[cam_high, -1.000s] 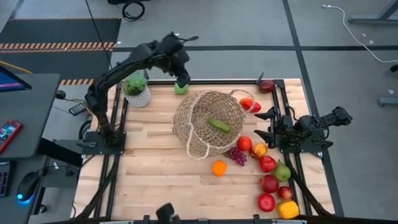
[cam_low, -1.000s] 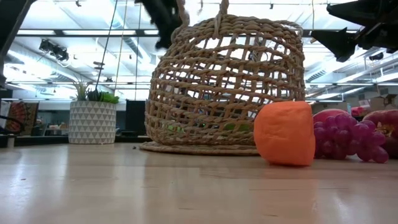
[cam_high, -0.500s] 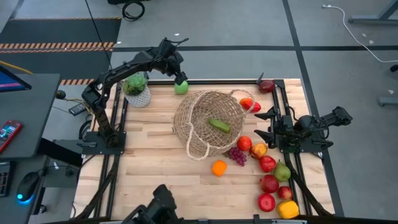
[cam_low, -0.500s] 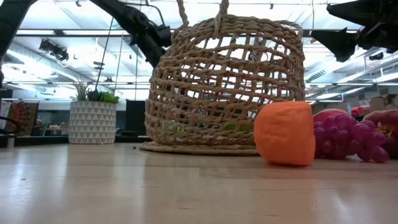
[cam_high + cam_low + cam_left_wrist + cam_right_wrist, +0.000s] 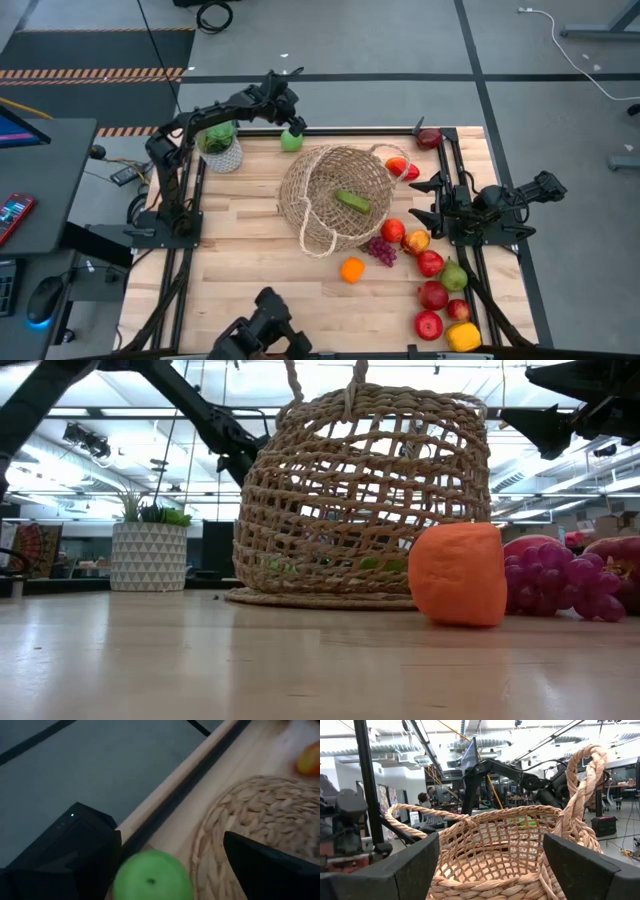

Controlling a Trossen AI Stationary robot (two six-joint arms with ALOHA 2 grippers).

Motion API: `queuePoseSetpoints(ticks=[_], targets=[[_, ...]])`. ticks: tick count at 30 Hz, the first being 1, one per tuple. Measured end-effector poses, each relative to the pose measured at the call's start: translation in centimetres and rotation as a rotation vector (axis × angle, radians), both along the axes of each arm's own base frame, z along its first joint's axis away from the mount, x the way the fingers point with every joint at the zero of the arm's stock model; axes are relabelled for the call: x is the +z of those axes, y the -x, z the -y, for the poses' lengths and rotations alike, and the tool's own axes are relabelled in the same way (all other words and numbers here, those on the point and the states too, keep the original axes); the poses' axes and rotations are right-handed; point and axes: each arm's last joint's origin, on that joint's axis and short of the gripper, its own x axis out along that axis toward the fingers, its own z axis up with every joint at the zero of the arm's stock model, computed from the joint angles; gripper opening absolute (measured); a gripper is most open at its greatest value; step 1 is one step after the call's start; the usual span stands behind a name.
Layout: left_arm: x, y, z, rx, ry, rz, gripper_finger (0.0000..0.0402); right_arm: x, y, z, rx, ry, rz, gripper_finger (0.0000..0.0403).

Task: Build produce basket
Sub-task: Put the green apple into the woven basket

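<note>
The wicker basket [image 5: 335,197] stands upright mid-table with a cucumber [image 5: 352,201] lying in it. A green apple [image 5: 291,141] rests on the table by the far edge, just beyond the basket. My left gripper [image 5: 289,127] is open and slants down over the apple. In the left wrist view its fingers [image 5: 171,836] appear on either side of the apple [image 5: 150,881]. My right gripper [image 5: 420,198] is open and empty at the basket's right side, facing the basket [image 5: 495,855]. An orange [image 5: 351,269] and grapes [image 5: 381,250] lie nearer. I cannot tell whether my left gripper's fingers are still above the green apple or whether a finger [image 5: 95,865] touches the apple's side [image 5: 120,880]. The apple rests on the table.
A small white pot with a plant [image 5: 220,145] stands at the far left. Red apples, a pear and a yellow pepper [image 5: 463,336] lie along the right side. A red apple [image 5: 429,138] and a pepper [image 5: 402,167] lie far right. The table's left half shows bare wood [image 5: 240,260].
My left gripper has gone down toward the green apple at the far edge, its arm sinking lower beside the basket. The apple and the basket have stayed in place. My right arm has kept still.
</note>
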Motion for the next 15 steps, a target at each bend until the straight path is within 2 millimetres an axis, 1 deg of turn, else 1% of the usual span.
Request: queuePoseSetpoints(ticks=[5,15], targets=[[-1.8,-0.3,-0.1,-0.027,0.005,-0.069,0.0360,0.0,0.0,0.0,0.000,0.000,0.000,0.0360],[-3.5,-0.5,0.2,-0.097,-0.036,-0.203,0.0360,0.0,0.0,0.0,0.000,0.000,0.000,0.0360]])
